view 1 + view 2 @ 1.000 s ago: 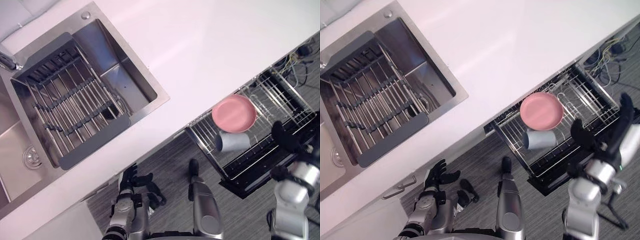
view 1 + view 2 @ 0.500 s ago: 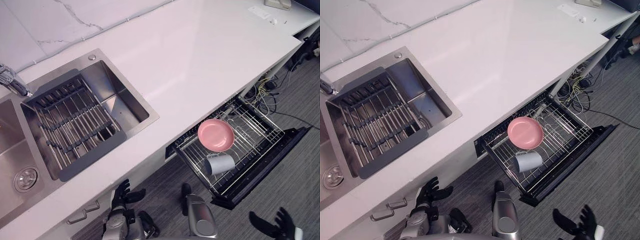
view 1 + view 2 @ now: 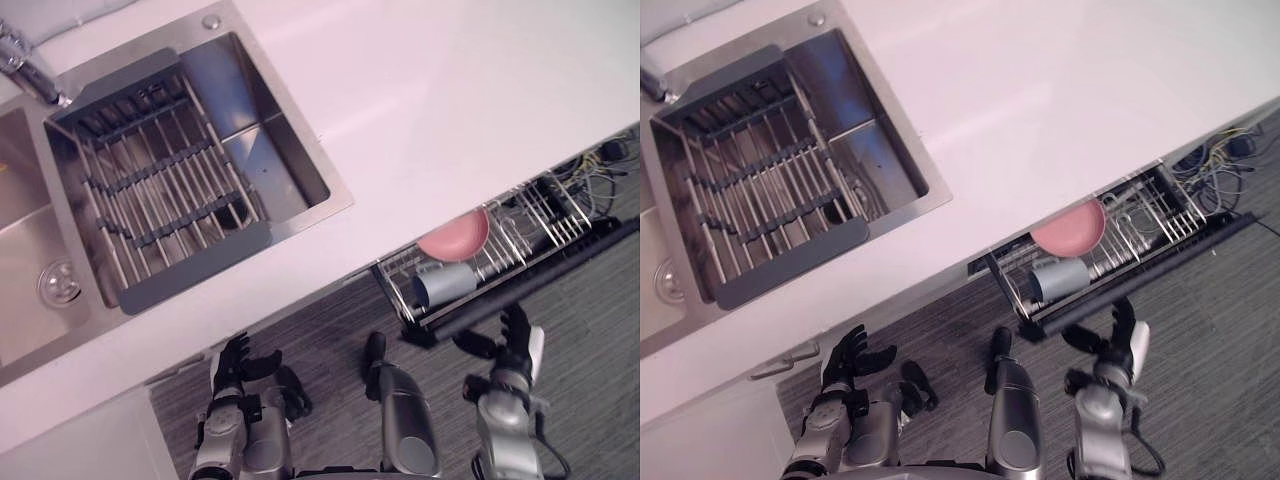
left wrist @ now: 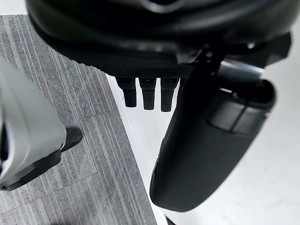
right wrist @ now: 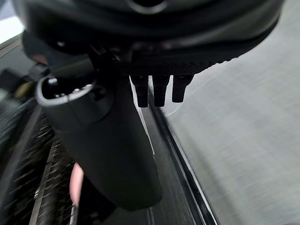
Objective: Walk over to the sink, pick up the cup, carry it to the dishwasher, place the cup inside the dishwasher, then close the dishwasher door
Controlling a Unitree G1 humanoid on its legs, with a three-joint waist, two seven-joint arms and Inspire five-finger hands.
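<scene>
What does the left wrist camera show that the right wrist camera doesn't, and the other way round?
Left wrist view: the left hand, fingers straight, beside a white surface. Right wrist view: the right hand, fingers straight, by the dishwasher rack, with a sliver of the pink plate and the dark door edge. Both share the grey carpet.

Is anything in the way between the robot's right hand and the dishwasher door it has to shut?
Nothing visible stands between them. The open right hand is right at the dark outer edge of the dishwasher door; whether it touches cannot be told. The cup lies in the rack beside the pink plate.
</scene>
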